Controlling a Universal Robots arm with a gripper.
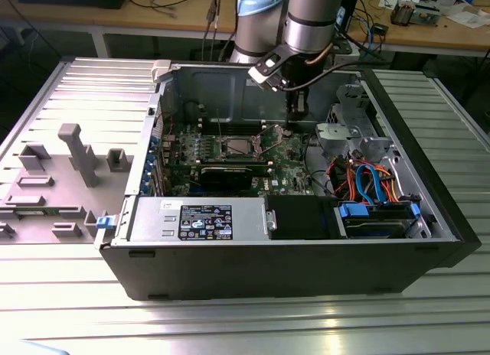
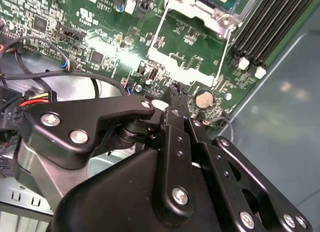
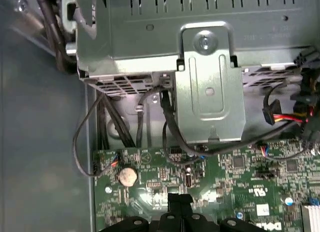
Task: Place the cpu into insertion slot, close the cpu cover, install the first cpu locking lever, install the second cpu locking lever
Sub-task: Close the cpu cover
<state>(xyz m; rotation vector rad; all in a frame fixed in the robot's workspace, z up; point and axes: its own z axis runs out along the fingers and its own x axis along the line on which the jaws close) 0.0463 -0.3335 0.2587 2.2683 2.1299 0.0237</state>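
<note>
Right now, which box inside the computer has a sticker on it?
The silver box at the exterior view's left; the black box and blue-topped box beside it show none.

Insertion slot (image 1: 222, 146) is sitting in the green board, centre of frame in the exterior view: small sq. socket w/ silver rim. Cpu (image 1: 233, 147) is lying flat inside that rim, dull grey top facing up. Cpu cover (image 1: 273, 133) is standing swung open, rising from the slot's edge on the exterior view's right, just right of frame centre. In the second wrist view the cover (image 2: 175, 62) is showing as a thin silver frame w/ sq. window, green board showing thru it and its free edge catching light.
</note>
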